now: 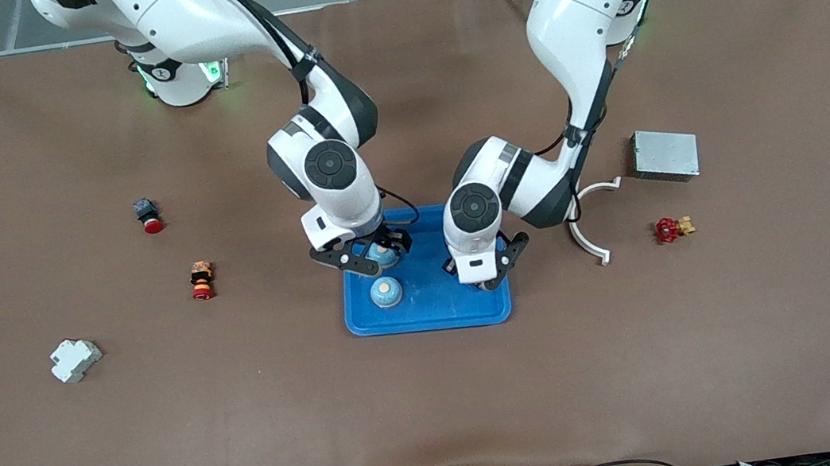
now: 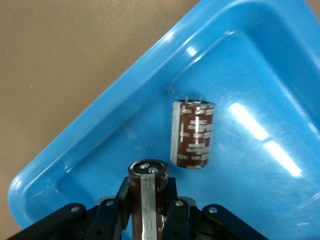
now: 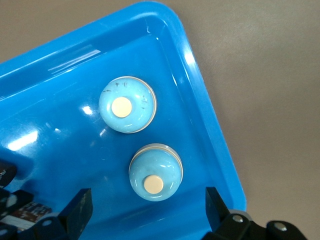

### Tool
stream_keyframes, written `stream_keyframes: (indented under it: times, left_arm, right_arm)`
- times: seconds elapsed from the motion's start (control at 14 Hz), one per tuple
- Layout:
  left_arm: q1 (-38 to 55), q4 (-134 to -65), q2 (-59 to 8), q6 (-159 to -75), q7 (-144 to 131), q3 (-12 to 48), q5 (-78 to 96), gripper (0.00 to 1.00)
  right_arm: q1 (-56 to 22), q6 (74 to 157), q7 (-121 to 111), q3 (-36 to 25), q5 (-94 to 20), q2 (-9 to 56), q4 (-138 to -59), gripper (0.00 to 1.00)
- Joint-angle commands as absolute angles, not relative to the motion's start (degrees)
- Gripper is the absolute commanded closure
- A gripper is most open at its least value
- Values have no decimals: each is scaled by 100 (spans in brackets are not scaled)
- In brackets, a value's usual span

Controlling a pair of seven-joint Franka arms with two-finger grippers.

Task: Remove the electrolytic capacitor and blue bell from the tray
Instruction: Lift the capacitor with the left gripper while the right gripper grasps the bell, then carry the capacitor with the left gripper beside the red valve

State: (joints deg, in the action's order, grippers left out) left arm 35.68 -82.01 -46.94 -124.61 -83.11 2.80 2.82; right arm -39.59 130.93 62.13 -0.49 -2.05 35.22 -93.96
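A blue tray [image 1: 434, 315] sits mid-table. My left gripper [image 2: 148, 194] is low in the tray's end toward the left arm [image 1: 486, 270], shut on an upright brown capacitor [image 2: 148, 172] with a silver stripe. A second brown capacitor [image 2: 194, 132] lies flat on the tray floor just ahead of it. My right gripper [image 1: 374, 258] hangs open over the tray's other end, one fingertip [image 3: 80, 210] on each side of a light-blue bell [image 3: 155, 172] without touching it. Another bell [image 1: 386, 291] rests nearer the front camera [image 3: 125, 105].
Toward the right arm's end lie a red push button [image 1: 150, 216], a small orange-and-red part [image 1: 201, 280] and a white-grey block [image 1: 76, 359]. Toward the left arm's end are a metal box [image 1: 665, 154], a red valve [image 1: 671, 229] and a white curved bracket [image 1: 589, 230].
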Motion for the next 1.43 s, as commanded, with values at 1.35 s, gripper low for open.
stream_keyframes:
  times: [1.35]
  left_arm:
    - [240, -10459, -1318, -10406, -1771, 316, 141, 100]
  right_arm:
    - [-4175, 13509, 6407, -123, 88, 4043, -9334, 0]
